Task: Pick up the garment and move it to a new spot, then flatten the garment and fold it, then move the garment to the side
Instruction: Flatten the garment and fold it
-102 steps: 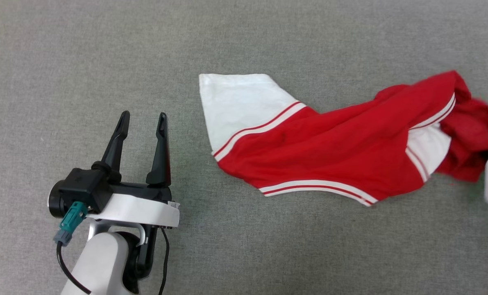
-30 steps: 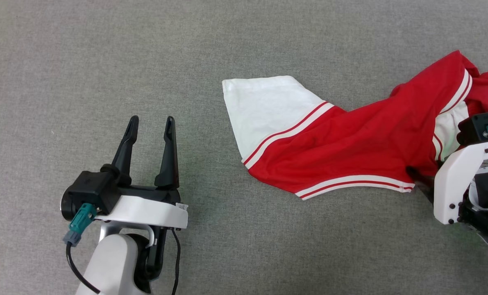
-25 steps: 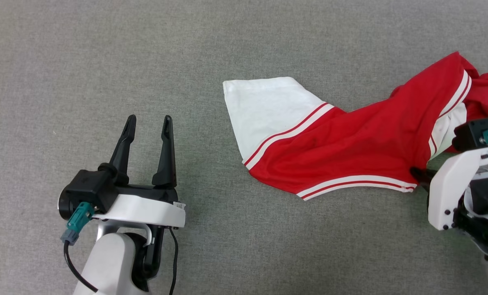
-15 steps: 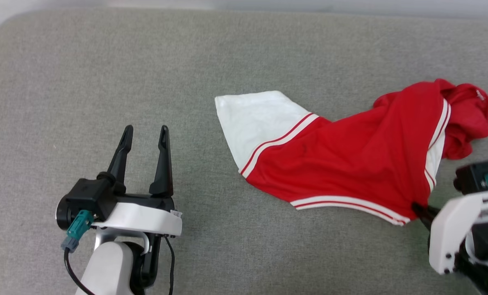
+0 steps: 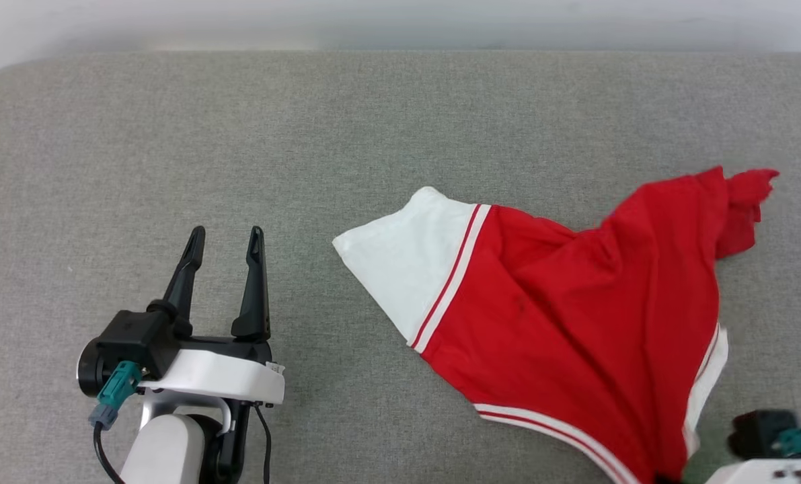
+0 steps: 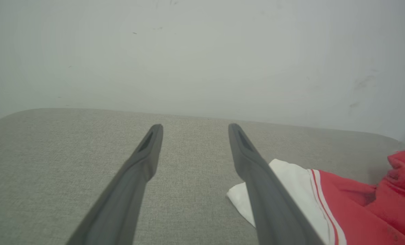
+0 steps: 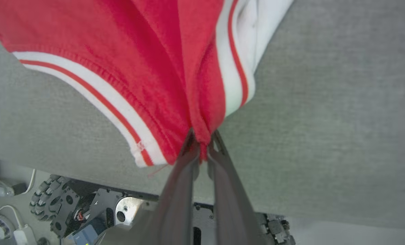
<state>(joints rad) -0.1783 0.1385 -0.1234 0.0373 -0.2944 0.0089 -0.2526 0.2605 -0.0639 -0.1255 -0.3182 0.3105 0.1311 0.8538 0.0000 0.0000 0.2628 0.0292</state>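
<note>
A red garment [image 5: 575, 323] lies spread on the grey cushion [image 5: 306, 134], right of centre in the head view. My right gripper [image 7: 203, 134] is clamped on a bunched red fold beside the striped hem, at the garment's 5 o'clock corner (cloth is pinched between both fingers). From there the long axis runs toward 10 o'clock, ending at the white sleeve [image 5: 400, 269]. My left gripper [image 5: 227, 233] stands spread wide and empty. The sleeve lies at its 3 o'clock, near but apart, so I judge the left arm nearer that free end.
</note>
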